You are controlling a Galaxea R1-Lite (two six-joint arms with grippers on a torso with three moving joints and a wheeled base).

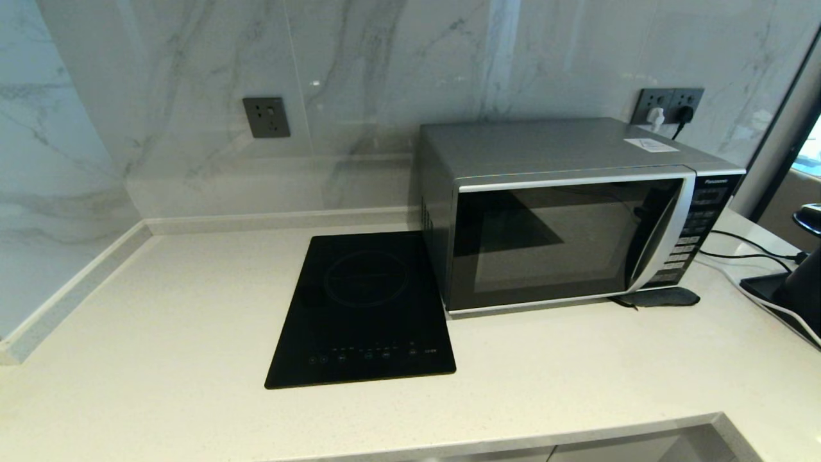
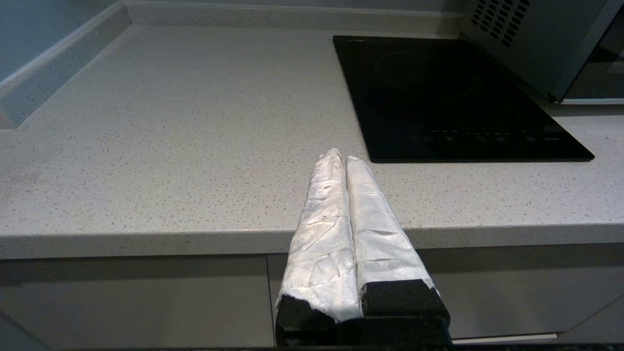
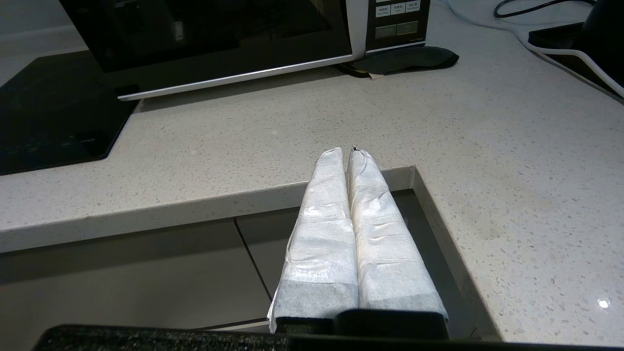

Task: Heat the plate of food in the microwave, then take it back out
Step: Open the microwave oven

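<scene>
Microwave (image 1: 564,218) stands on the counter (image 1: 160,321) against the wall, the induction hob (image 1: 362,314) just beside it on its left

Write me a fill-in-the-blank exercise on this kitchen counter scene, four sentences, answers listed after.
1. The door of the microwave is ____.
2. The black induction hob lies on the counter to the ____ of the microwave, seen from the head view.
3. The fingers of the left end effector are wrapped in ____ material.
4. The right end effector, like the left one, is ____ and holds nothing.

Missing words: closed; left; white; shut
</scene>
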